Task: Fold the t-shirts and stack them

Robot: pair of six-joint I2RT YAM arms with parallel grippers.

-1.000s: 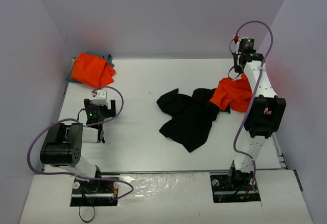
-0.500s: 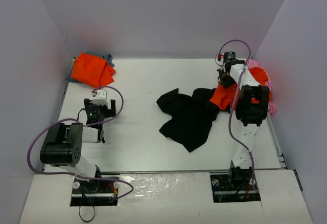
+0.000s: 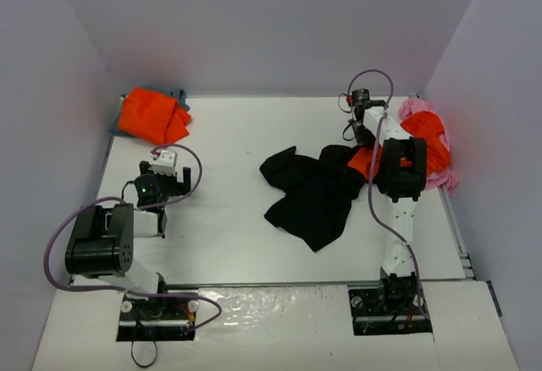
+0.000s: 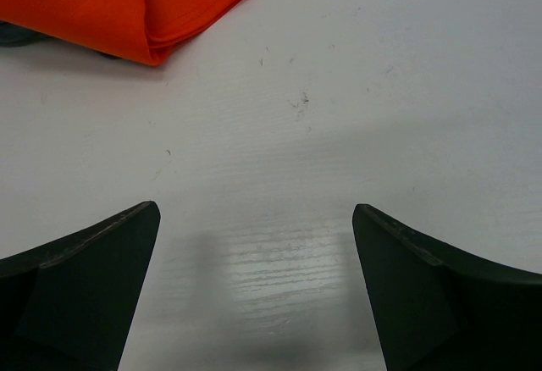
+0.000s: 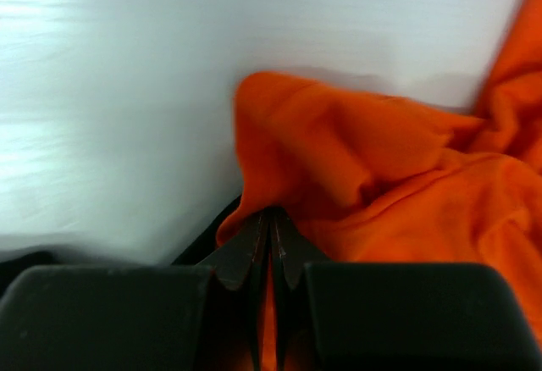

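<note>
A crumpled black t-shirt (image 3: 313,193) lies mid-table. To its right an orange t-shirt (image 3: 430,146) is bunched over a pink t-shirt (image 3: 415,107). My right gripper (image 3: 364,144) is down at the orange shirt's left edge. In the right wrist view the gripper (image 5: 271,218) is shut and empty, just over a fold of the orange t-shirt (image 5: 381,176), with a sliver of black cloth (image 5: 201,242) just under it. At the back left a folded orange t-shirt (image 3: 152,115) rests on a blue-grey one (image 3: 179,96). My left gripper (image 3: 173,174) hangs open over bare table (image 4: 256,208), with nothing between its fingers (image 4: 85,278).
Walls close in the table on the left, back and right. The folded orange t-shirt (image 4: 127,2) fills the left wrist view's top left corner. The right arm's forearm (image 3: 398,172) hides part of the orange pile. The pink cloth (image 3: 446,181) reaches the right edge.
My right arm has swung from the back right corner leftward and down; more of the pink shirt now shows. My left gripper has barely moved.
</note>
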